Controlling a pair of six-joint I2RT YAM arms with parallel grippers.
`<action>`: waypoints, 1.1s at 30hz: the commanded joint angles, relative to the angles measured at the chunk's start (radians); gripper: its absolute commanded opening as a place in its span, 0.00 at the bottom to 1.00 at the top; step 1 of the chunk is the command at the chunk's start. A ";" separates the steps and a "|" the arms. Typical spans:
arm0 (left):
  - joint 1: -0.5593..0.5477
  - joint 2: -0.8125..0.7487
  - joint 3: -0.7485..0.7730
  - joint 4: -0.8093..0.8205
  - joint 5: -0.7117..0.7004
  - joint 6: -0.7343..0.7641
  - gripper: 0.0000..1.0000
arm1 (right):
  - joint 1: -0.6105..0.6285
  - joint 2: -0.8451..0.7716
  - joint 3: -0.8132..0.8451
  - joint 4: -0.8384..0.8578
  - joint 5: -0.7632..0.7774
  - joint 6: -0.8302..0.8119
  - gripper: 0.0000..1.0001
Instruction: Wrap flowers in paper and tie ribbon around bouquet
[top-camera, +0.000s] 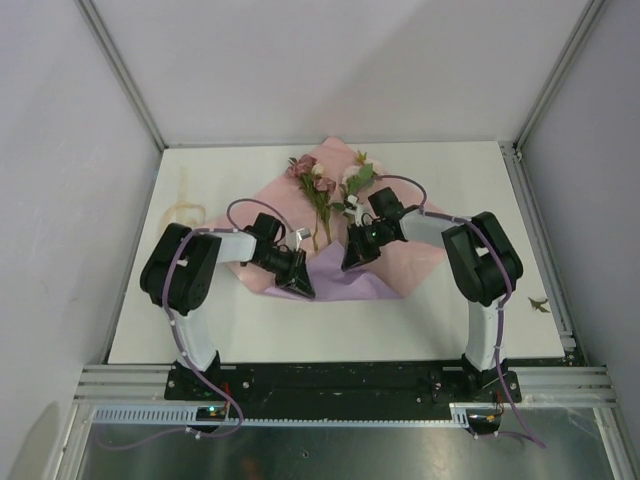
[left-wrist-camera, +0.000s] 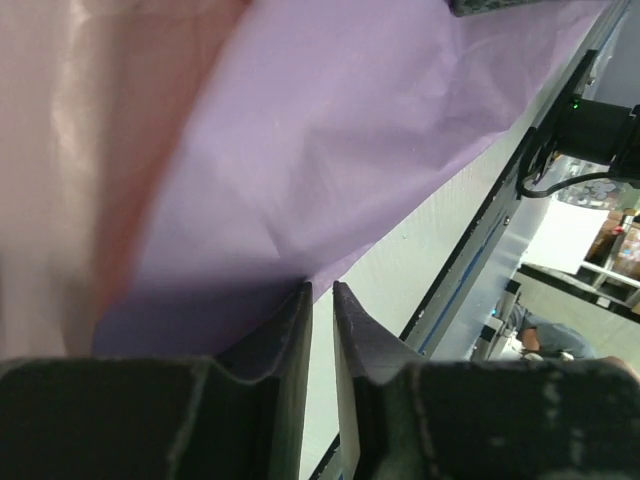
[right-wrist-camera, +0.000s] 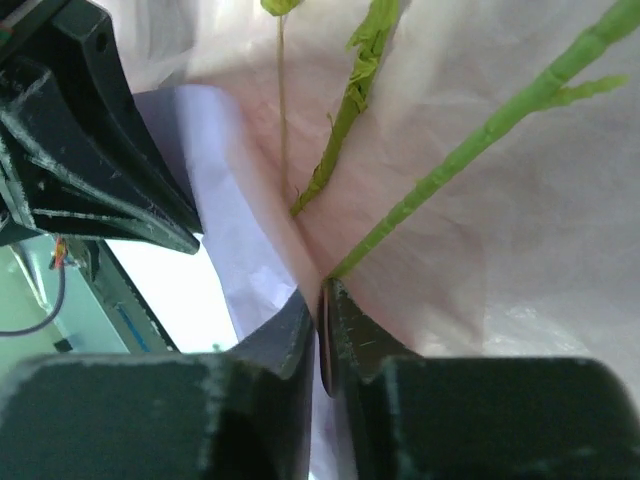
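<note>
A white tabletop (top-camera: 400, 325) is filling the middle of the overhead view. A small dark object (top-camera: 539, 303) is lying at its right edge, too small to identify. Grey walls (top-camera: 60, 150) are enclosing it, and an aluminium rail (top-camera: 120, 382) is running along the bottom.

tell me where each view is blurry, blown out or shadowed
Top external: sharp, evenly lit, only faint shadows on the table. Left wrist: the paper fills the upper left of the frame, slightly soft, with a blown-out white patch at far right. Right wrist: the flowers' stems are fairly crisp, white glare at lower left, its own fingers dark and soft.
</note>
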 joint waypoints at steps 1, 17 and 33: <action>0.044 0.043 0.013 0.029 -0.037 -0.033 0.20 | -0.015 -0.043 0.055 0.003 0.003 0.012 0.26; 0.068 0.056 -0.005 0.028 -0.038 -0.020 0.19 | 0.018 -0.347 -0.142 -0.009 -0.385 0.170 0.99; 0.068 0.059 -0.016 0.029 -0.037 -0.001 0.18 | 0.047 -0.080 -0.231 0.221 -0.204 0.392 0.99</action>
